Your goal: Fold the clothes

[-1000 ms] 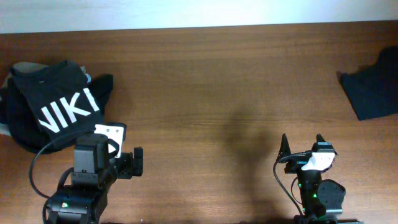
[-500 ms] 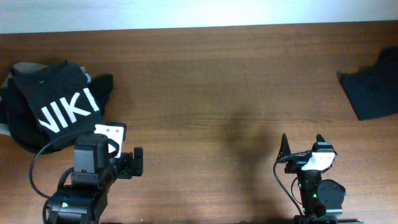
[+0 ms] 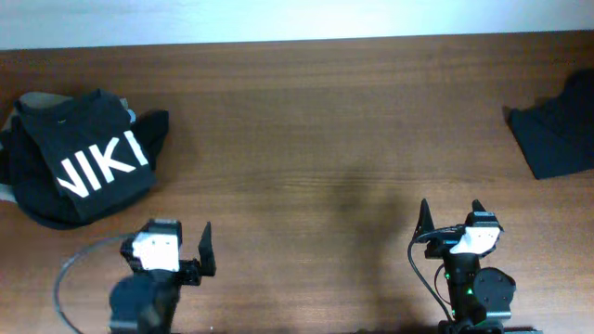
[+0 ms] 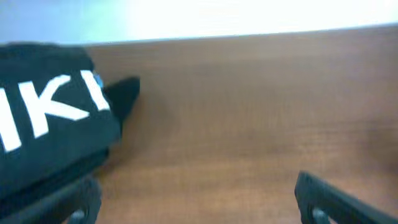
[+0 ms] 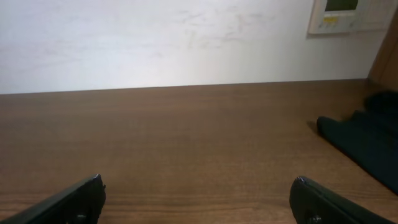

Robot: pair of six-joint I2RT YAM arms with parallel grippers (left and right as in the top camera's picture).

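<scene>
My left end effector (image 4: 198,208) is spread wide and empty, well above the bench (image 3: 306,139). My right end effector (image 5: 198,208) is spread too, holding nothing. Just beyond the left one, the lettered T-shirt (image 3: 88,167) lies in a compact bundle, which I judge folded. Far right, a dark garment (image 3: 557,130) lies rumpled at the bench's edge. I reckon that one remains to fold.

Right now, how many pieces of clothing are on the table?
2 for certain: a black lettered T-shirt at the far left, a dark garment at the right edge, partly cropped. More may hide under the T-shirt.
</scene>
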